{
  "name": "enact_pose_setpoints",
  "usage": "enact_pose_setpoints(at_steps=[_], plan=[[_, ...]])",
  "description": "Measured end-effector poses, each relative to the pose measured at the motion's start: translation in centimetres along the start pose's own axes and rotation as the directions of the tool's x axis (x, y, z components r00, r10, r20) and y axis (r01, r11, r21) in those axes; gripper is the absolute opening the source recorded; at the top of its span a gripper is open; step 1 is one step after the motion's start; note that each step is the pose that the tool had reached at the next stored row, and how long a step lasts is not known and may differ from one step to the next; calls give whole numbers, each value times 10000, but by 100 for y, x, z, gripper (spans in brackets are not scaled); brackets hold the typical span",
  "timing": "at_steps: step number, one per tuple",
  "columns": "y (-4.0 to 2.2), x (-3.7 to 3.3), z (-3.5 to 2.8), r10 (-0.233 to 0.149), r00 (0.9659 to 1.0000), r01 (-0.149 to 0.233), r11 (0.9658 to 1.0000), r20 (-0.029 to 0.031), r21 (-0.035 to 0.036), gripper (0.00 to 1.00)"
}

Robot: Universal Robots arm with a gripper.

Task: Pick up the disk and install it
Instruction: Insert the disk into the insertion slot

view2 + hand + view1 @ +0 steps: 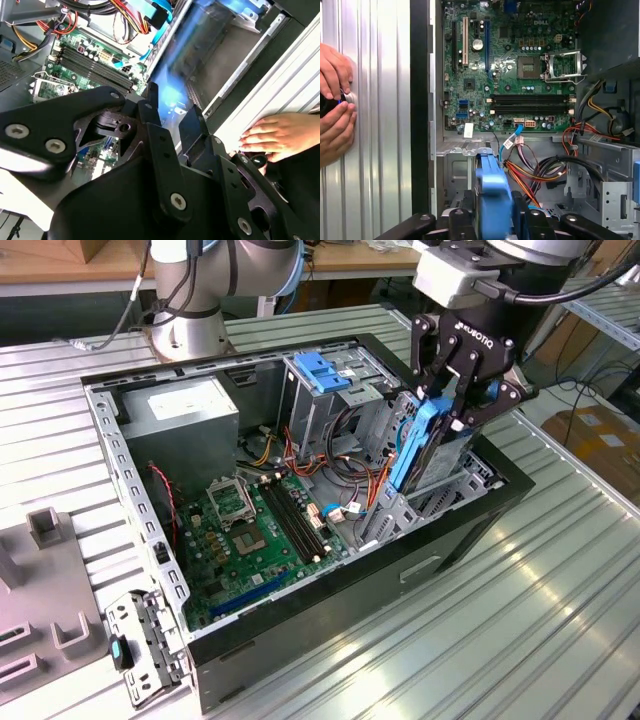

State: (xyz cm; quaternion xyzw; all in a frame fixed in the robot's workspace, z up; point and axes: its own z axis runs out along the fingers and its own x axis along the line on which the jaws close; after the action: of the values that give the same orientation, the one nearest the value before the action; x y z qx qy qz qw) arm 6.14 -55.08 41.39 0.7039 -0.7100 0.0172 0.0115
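Gripper point(448, 412) closed on one disk point(420, 445), held edge-up over the drive bay at the exterior view's right end of the open case point(330, 640). One blue side rail faces out, silver body behind it. Label hidden, lower end cut off by the bay wall. Two hands point(337, 132) rest on the bench point(375, 175), partly cropped.

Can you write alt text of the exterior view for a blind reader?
A black robot gripper grips a flat silver hard disk with blue side rails, held on edge over an open black computer case with a green motherboard.
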Motion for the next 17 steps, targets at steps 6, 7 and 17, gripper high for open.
enact_pose_setpoints(at_steps=[6, 7, 17], plan=[[-1, -3, 75, 0, 10000, 0, 10000, 3, 0, 45], [-2, -4, 95, 0, 10000, 0, 10000, 2, 0, 45], [-12, -10, 257, 0, 10000, 0, 10000, 1, 3, 11]])
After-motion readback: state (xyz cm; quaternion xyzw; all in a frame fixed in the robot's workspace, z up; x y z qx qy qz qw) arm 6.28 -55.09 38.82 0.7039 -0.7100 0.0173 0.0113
